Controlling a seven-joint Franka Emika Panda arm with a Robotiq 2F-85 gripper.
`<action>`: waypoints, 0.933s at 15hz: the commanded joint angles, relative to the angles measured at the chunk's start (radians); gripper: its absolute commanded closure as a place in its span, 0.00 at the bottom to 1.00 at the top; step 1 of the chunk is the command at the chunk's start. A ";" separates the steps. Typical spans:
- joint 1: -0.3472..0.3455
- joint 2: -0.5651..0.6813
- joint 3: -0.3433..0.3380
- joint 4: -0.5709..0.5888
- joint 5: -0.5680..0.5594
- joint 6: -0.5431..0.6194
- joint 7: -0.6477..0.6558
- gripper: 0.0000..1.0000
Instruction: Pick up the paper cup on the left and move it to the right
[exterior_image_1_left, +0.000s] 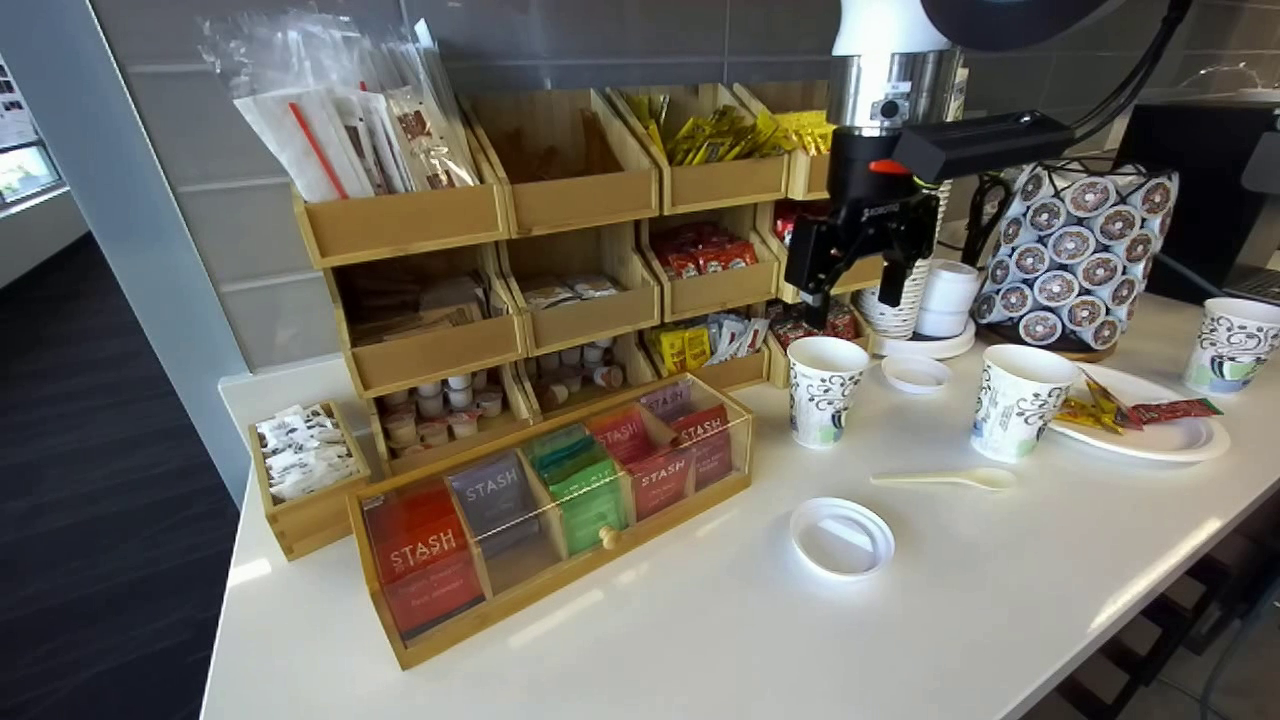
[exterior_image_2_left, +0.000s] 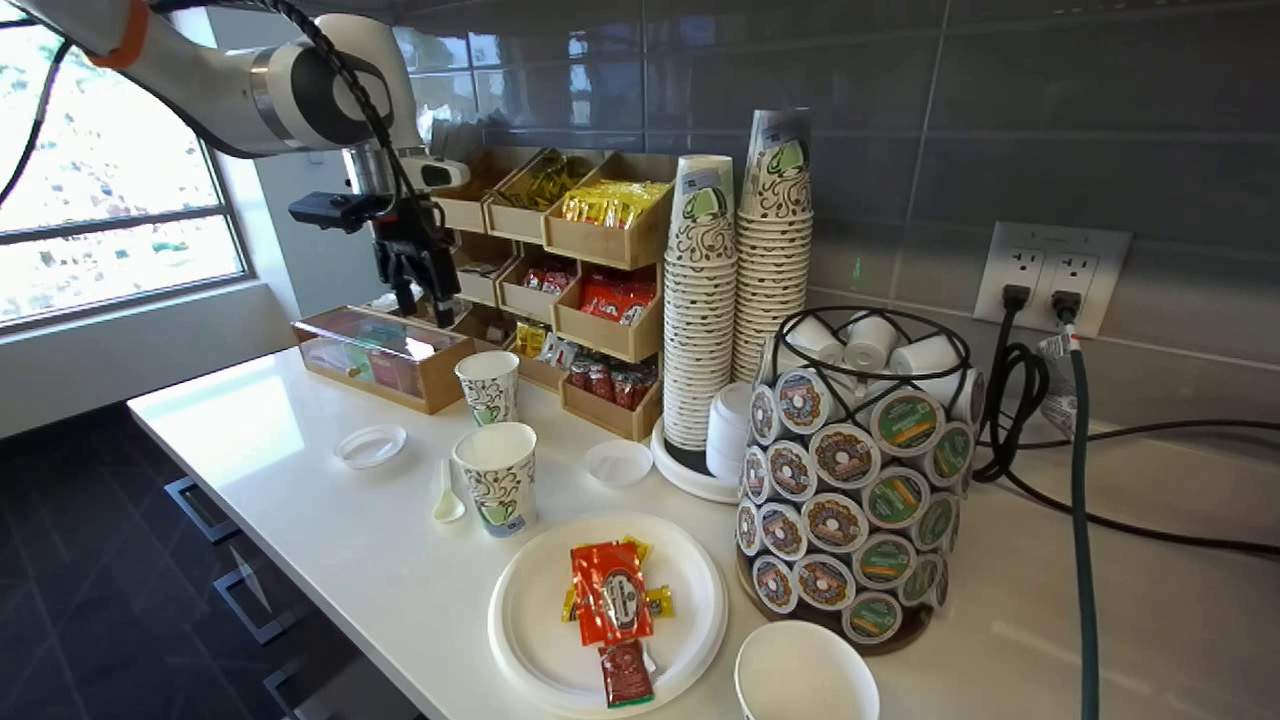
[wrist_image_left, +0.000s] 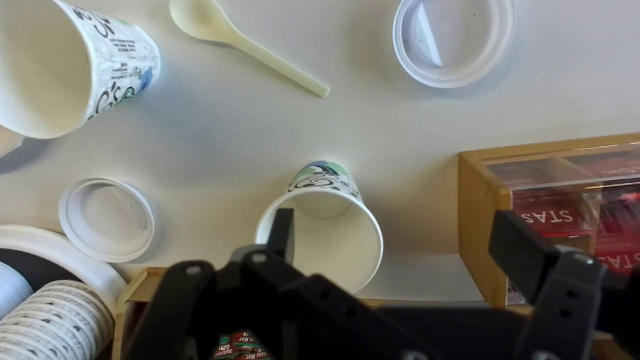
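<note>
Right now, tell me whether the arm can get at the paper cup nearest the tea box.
Probably yes: the fingers stand open, higher than the paper cup, with nothing between, though they look off-centre.

A white counter (exterior_image_1_left: 720, 630) spreads beneath the gripper (exterior_image_1_left: 855, 305). A paper cup (exterior_image_1_left: 820, 405) stands upright on it, below the gripper. To one side of the gripper come a lid (wrist_image_left: 107, 220), a second cup (exterior_image_1_left: 1018, 410) and a round tray (exterior_image_2_left: 700, 487); farther off, a plate (exterior_image_2_left: 535, 610), a coffee-pod rack (exterior_image_2_left: 916, 632) and a third cup (exterior_image_1_left: 1232, 345). On its other side sit a tea box (wrist_image_left: 481, 225), near, and a small wooden box (exterior_image_1_left: 325, 512), well apart. Toward the counter's open edge from the gripper lie a spoon (exterior_image_1_left: 945, 478) and another lid (exterior_image_1_left: 842, 538).
</note>
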 joint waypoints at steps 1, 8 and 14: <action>0.027 0.051 -0.017 0.030 0.006 0.008 -0.006 0.00; 0.044 0.150 -0.040 0.078 0.004 0.086 0.015 0.00; 0.046 0.219 -0.065 0.116 0.020 0.131 0.011 0.26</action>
